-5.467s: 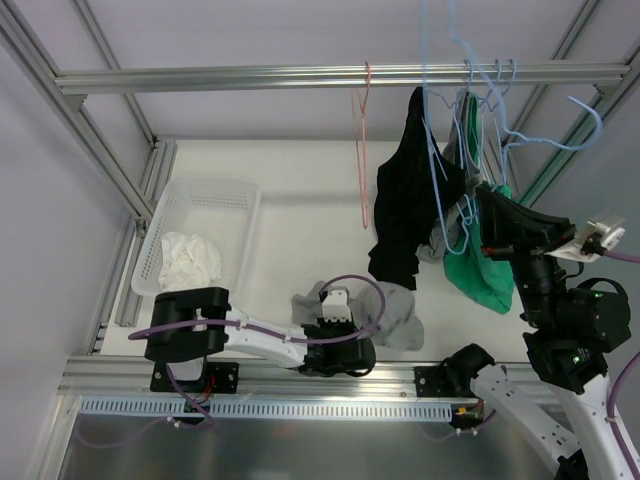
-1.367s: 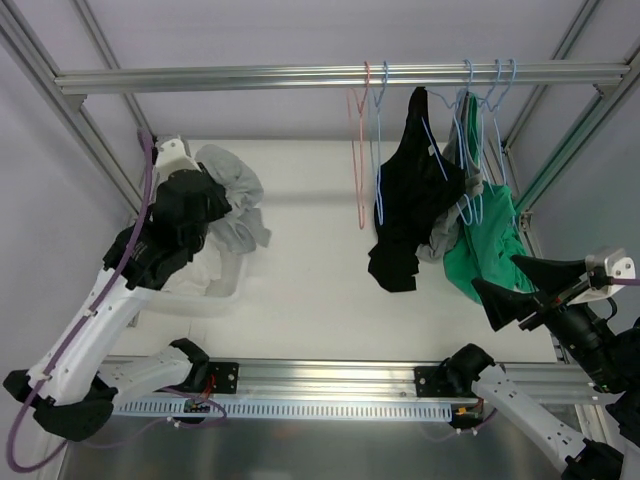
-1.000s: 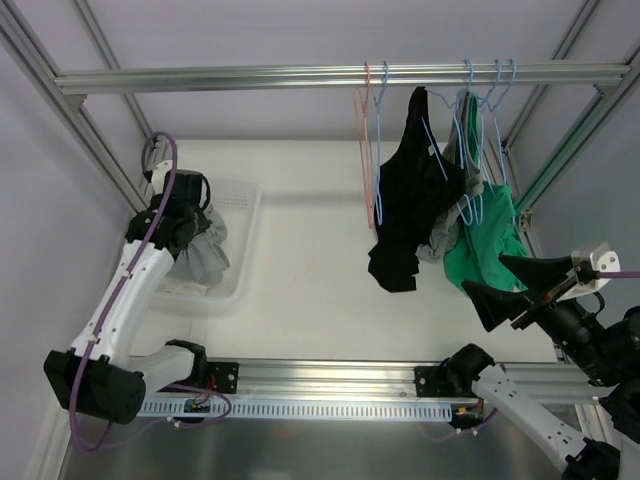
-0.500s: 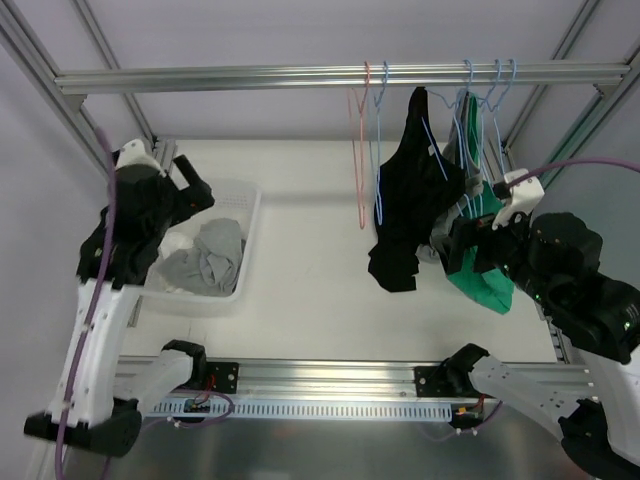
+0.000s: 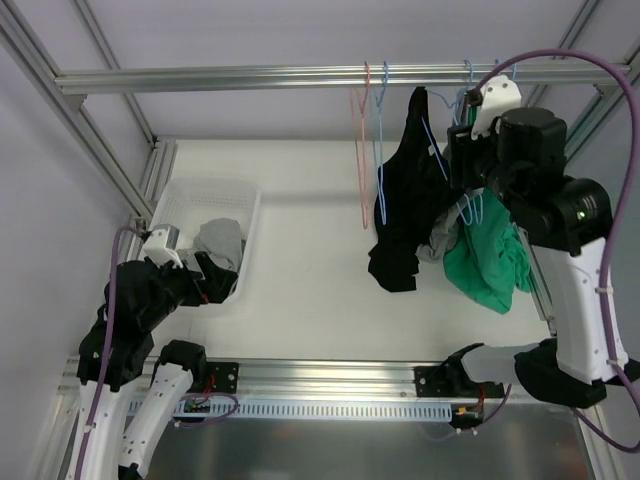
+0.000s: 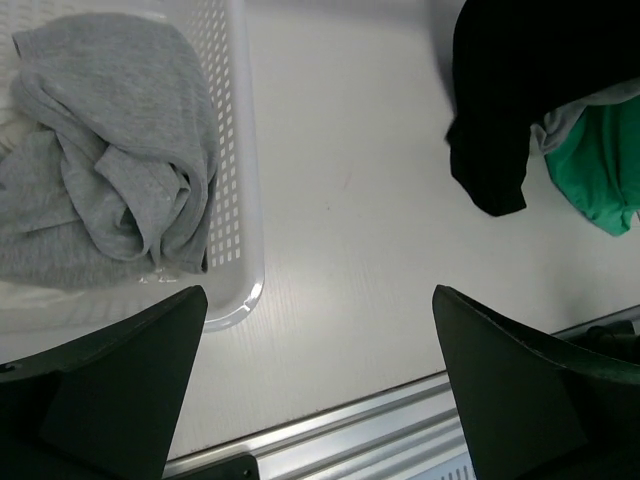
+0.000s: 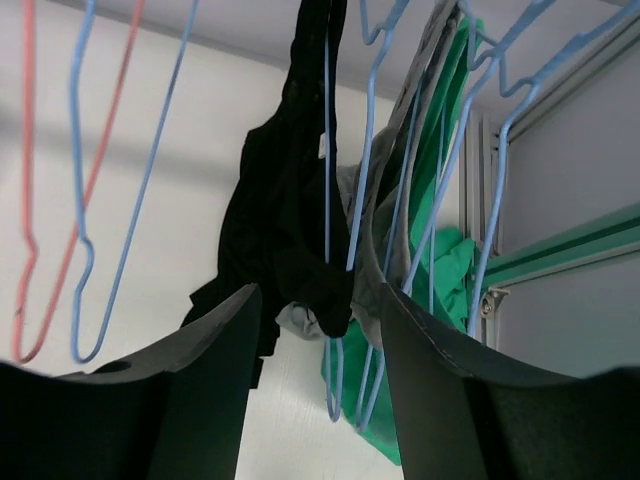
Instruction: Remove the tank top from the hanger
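A black tank top [image 5: 408, 195] hangs on a blue hanger [image 5: 430, 150] from the rail [image 5: 250, 77], with a grey garment [image 5: 440, 240] and a green one [image 5: 485, 265] on blue hangers beside it. My right gripper [image 5: 455, 165] is high up by these hangers. In the right wrist view it [image 7: 318, 300] is open to a middling gap, with a fold of the black tank top [image 7: 290, 220] and blue hanger wires [image 7: 328, 180] showing between the jaws, untouched. My left gripper [image 5: 205, 278] is open and holds nothing, raised by the basket's near corner; its [image 6: 320, 300] jaws stand wide over bare table.
A white basket [image 5: 180, 195] at the left holds a grey shirt [image 5: 222, 240]; the left wrist view shows its rim [image 6: 240, 200] and the shirt [image 6: 120, 150]. An empty red hanger [image 5: 360, 150] and an empty blue hanger [image 5: 380, 140] hang left of the black top.
The left gripper dropped the grey shirt into the basket and pulled back up toward the near left. The right arm rose from the table's right edge to the hangers, its jaws narrowing.
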Motion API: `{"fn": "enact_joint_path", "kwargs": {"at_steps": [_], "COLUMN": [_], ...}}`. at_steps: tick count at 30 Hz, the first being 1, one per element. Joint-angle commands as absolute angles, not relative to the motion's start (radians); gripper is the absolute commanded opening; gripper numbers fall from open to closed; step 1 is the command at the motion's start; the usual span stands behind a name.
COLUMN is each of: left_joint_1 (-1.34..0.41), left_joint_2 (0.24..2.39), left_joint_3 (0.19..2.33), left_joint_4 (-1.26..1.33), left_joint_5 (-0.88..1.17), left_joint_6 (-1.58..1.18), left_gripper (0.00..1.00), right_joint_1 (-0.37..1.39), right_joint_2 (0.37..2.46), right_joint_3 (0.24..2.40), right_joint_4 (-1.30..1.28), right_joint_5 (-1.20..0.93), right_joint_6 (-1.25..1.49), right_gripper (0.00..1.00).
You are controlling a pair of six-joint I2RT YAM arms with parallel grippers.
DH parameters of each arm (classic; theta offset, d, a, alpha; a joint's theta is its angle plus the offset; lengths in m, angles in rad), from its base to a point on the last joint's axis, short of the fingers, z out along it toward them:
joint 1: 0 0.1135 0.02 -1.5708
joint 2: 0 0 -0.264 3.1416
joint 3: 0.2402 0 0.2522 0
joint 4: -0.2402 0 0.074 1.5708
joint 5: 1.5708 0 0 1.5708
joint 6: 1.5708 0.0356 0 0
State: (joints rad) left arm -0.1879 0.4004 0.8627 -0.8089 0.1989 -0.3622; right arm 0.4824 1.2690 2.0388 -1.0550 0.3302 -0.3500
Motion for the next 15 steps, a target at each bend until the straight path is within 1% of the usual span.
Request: {"fn": "enact_joint_path", "kwargs": {"at_steps": [1,7,10,11,13,15], "left_joint_1": [-0.183,-0.183,-0.183,-0.183,-0.183,-0.181], "left_joint_2": [0.341,0.330,0.307,0.305,0.308,0.319], "left_joint_3": [0.862,0.844,0.833,0.831,0.831,0.830], "left_joint_4": [-0.759,-0.739,-0.729,-0.727,-0.724,-0.723], "left_joint_5": [0.227,0.262,0.270,0.273,0.276,0.279], "left_joint_6": [-0.353,-0.362,-0.368,-0.368,-0.367,-0.368], "left_gripper": [0.99,0.99,0.99,0.99,0.99,0.99], "right_joint_1": [0.433,0.373,0.342,0.341,0.328,0.321], "right_joint_2": [1.333,1.397,1.434,1.443,1.451,1.434], "right_joint_3": [2.079,2.066,2.034,2.023,1.993,1.941], "right_joint_4": [-1.023,-0.971,-0.950,-0.945,-0.916,-0.870], "right_joint_5": [0.301,0.259,0.221,0.219,0.213,0.164], "right_joint_6": [-0.408,-0.410,-0.411,-0.411,-0.399,-0.379], "right_gripper": [0.54,0.54,0.51,0.47,0.45,0.38]}}
